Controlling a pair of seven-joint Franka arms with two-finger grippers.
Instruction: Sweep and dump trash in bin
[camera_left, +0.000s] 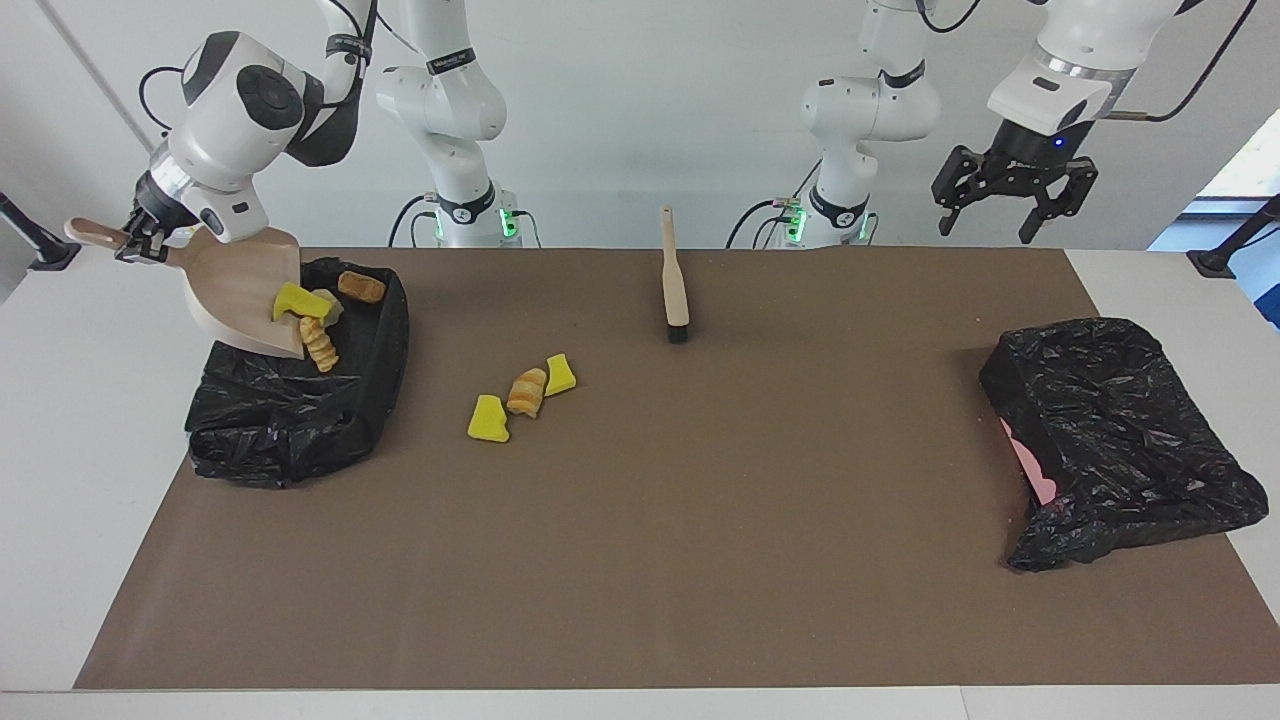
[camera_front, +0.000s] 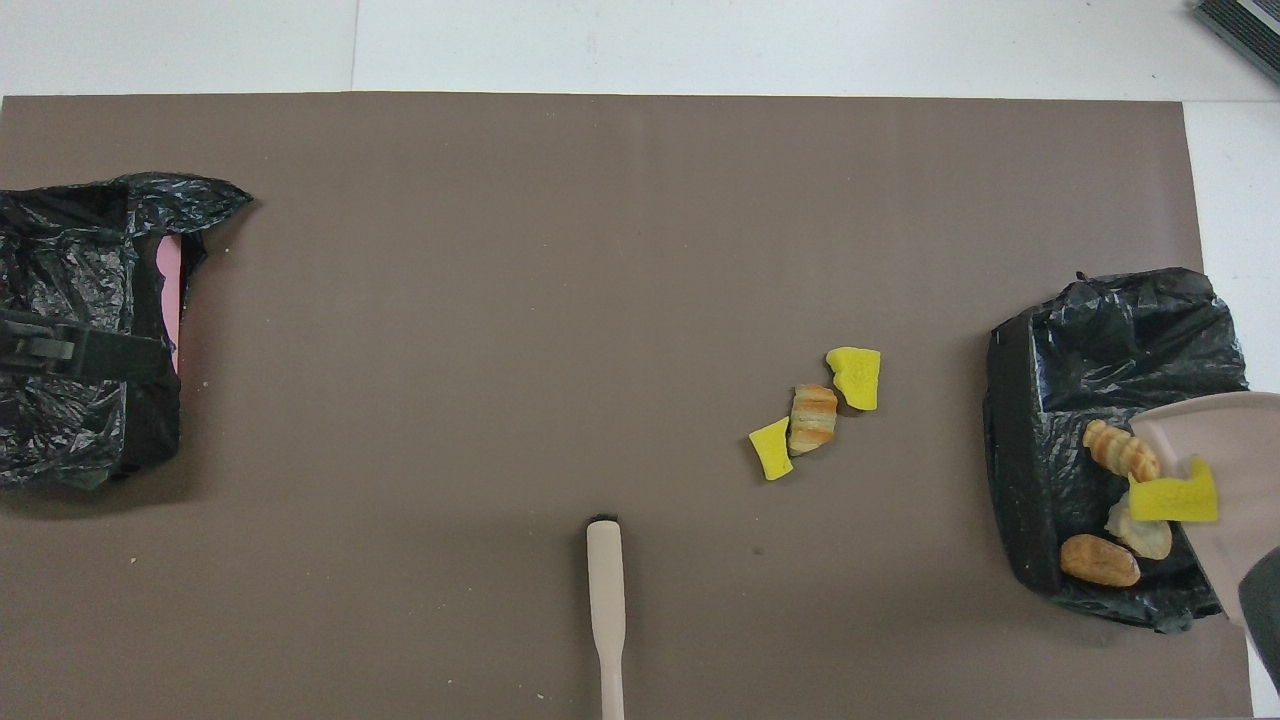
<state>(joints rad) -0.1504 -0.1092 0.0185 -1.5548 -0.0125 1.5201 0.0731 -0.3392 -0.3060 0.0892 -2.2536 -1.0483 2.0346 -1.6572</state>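
Note:
My right gripper (camera_left: 135, 245) is shut on the handle of the beige dustpan (camera_left: 240, 295), which tilts steeply over the black-bagged bin (camera_left: 300, 400). A yellow sponge chunk (camera_left: 298, 300) and a bread lump (camera_left: 320, 348) slide off its lip. Another bread lump (camera_left: 360, 287) lies in the bin (camera_front: 1100, 400). On the mat beside the bin lies more trash: two yellow chunks (camera_left: 488, 419) (camera_left: 560, 375) with a bread lump (camera_left: 527, 391) between them. My left gripper (camera_left: 1010, 200) hangs open and empty, high up at the left arm's end.
The wooden brush (camera_left: 675, 275) lies on the brown mat near the robots, mid-table. A second black-bagged container (camera_left: 1120, 440) with a pink edge sits at the left arm's end; in the overhead view a dark finger (camera_front: 90, 352) of my left gripper shows over it.

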